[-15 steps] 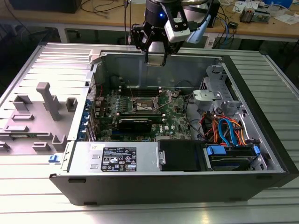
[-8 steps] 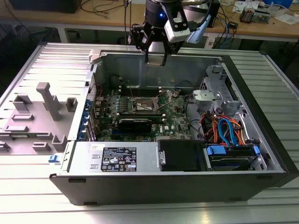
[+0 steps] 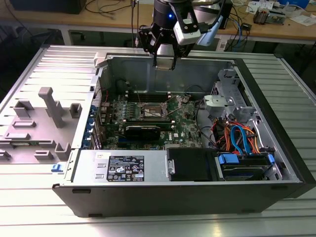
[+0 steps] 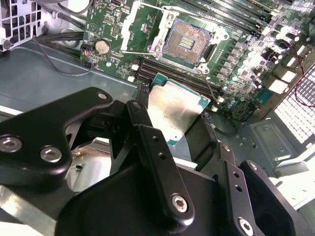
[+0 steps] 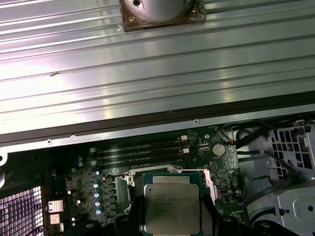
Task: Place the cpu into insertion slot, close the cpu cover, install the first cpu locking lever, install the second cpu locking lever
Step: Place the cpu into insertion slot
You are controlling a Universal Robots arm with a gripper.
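My gripper (image 4: 174,105) is shut on the cpu (image 4: 170,113), a flat square chip with a silver-grey top and green edge, held by two opposite sides between the black fingers (image 4: 147,132). In the exterior view the gripper (image 3: 165,63) hangs above the rear wall of the open computer case, well above the green motherboard (image 3: 187,126). The insertion slot (image 4: 189,42) lies open, its dark contact field bare inside a silvery rim. In the first wrist view the cpu (image 5: 172,206) partly hides the slot (image 5: 147,173) beneath it. I cannot make out the cpu cover or the levers with certainty.
Long black memory slots (image 4: 170,73) run beside the socket. A power supply (image 3: 128,168) and a drive bay with orange and blue cables (image 3: 239,140) fill the case's front and right. A grey fixture (image 3: 49,113) stands on the ribbed metal table (image 3: 29,212) at the exterior view's left.
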